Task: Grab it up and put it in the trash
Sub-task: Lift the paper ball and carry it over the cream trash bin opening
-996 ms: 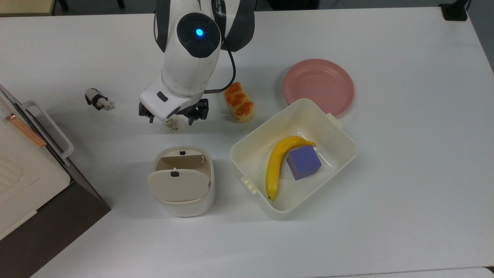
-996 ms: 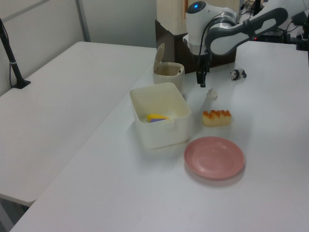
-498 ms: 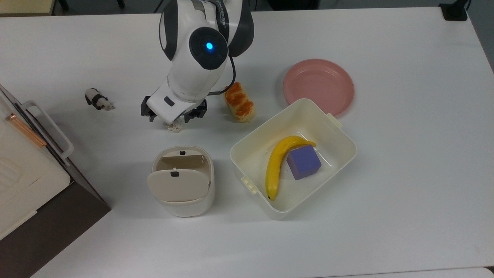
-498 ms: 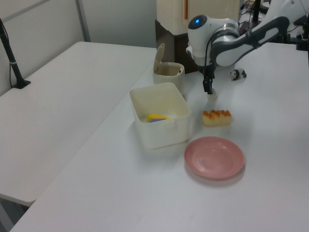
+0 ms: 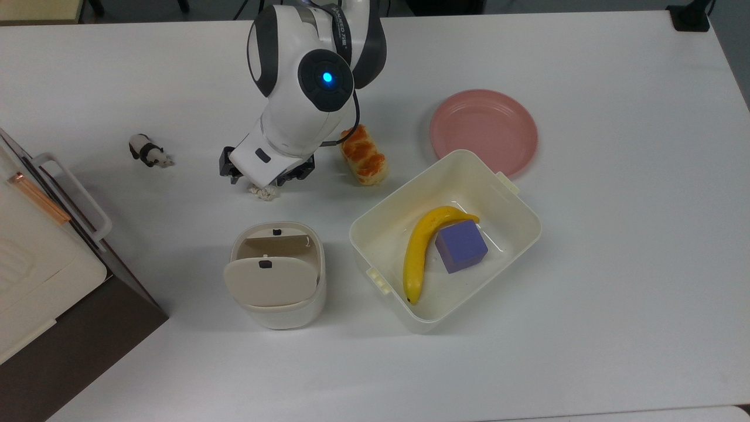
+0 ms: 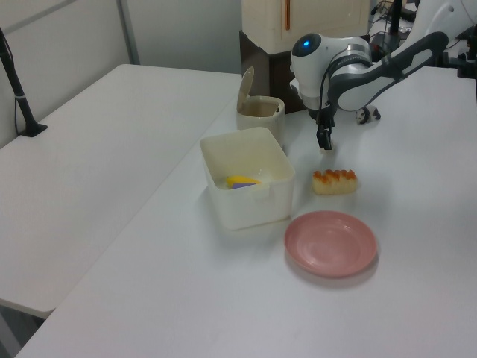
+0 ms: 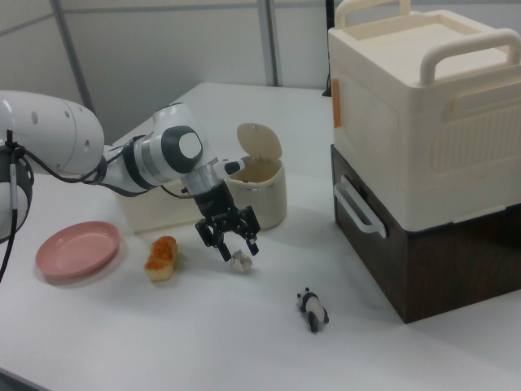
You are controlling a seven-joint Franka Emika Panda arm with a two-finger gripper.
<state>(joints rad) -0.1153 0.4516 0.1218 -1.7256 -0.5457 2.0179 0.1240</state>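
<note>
1. My gripper (image 7: 238,249) hangs low over the white table (image 5: 586,293), fingers spread to either side of the crumpled paper ball (image 7: 241,261) but not closed on it.
2. The paper ball rests on the table, between the toy panda (image 5: 150,152) and the glazed bread loaf (image 5: 364,155) in the top view.
3. The small swing-lid bin (image 5: 275,275) stands near it, lid tipped open, beside the cream tub (image 5: 515,205) that holds a banana (image 5: 419,252) and a purple cube (image 5: 461,245).

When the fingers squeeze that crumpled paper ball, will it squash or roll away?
The crumpled paper ball looks wrinkled and small, so it probably squashes a little and weighs almost nothing. Its lumpy shape likely keeps it from rolling far. The gripper is open around it.
</note>
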